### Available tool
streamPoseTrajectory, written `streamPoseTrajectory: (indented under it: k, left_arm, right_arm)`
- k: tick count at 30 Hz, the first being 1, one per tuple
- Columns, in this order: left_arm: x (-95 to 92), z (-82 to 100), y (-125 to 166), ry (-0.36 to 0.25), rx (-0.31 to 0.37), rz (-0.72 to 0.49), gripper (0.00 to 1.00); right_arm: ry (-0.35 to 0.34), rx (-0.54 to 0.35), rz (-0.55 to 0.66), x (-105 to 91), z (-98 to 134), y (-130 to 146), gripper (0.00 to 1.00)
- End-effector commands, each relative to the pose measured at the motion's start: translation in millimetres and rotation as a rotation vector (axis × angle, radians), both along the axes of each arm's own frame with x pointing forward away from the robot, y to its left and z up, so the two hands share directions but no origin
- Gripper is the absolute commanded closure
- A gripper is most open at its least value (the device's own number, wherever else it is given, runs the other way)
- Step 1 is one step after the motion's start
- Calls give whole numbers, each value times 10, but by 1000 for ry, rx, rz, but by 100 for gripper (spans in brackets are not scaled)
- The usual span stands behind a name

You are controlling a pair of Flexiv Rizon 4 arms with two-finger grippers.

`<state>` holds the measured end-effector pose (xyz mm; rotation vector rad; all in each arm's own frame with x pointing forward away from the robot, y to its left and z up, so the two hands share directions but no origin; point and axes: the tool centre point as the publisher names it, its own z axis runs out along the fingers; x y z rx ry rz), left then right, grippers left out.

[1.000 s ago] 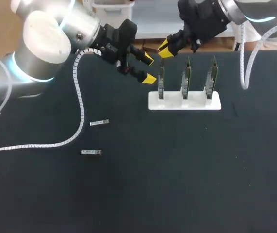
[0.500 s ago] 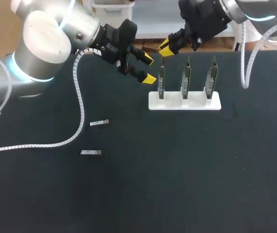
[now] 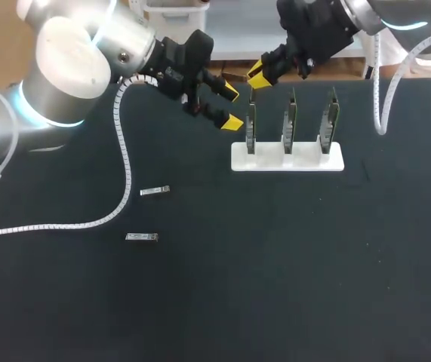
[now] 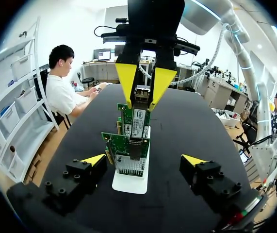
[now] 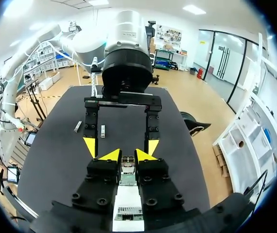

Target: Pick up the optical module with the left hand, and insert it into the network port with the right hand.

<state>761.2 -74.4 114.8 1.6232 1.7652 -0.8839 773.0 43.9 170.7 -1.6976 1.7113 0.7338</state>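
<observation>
My right gripper (image 3: 257, 75) hangs just above the leftmost network card (image 3: 250, 127) in the white stand (image 3: 287, 157). It is shut on a small metal optical module (image 4: 140, 92), which shows between its yellow tips in the left wrist view and the right wrist view (image 5: 127, 163). The module points down at the card's port end (image 4: 134, 121). My left gripper (image 3: 229, 106) stands open and holds nothing, just left of the stand and facing the cards. Two more modules lie on the black table, one (image 3: 155, 191) farther from me than the other (image 3: 141, 237).
The stand carries three upright green cards; the middle card (image 3: 290, 121) and the right card (image 3: 329, 119) stand beside the right gripper. A white cable conduit (image 3: 121, 162) from the left arm trails across the table's left part.
My right gripper has edged slightly sideways with the module in it. The left arm has not moved.
</observation>
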Motion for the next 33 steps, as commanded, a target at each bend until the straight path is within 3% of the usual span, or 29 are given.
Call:
streamPoseTrajectory:
  k: [1, 13, 33]
  left_arm:
    - [14, 3, -3, 2, 3, -2, 0]
    - [14, 3, -3, 2, 3, -2, 0]
    - [14, 3, -3, 2, 3, -2, 0]
  right_arm:
    - [-9, -13, 1, 14, -31, 26, 100]
    - [-39, -21, 18, 8, 41, 26, 100]
    - [-23, -12, 28, -25, 31, 28, 100]
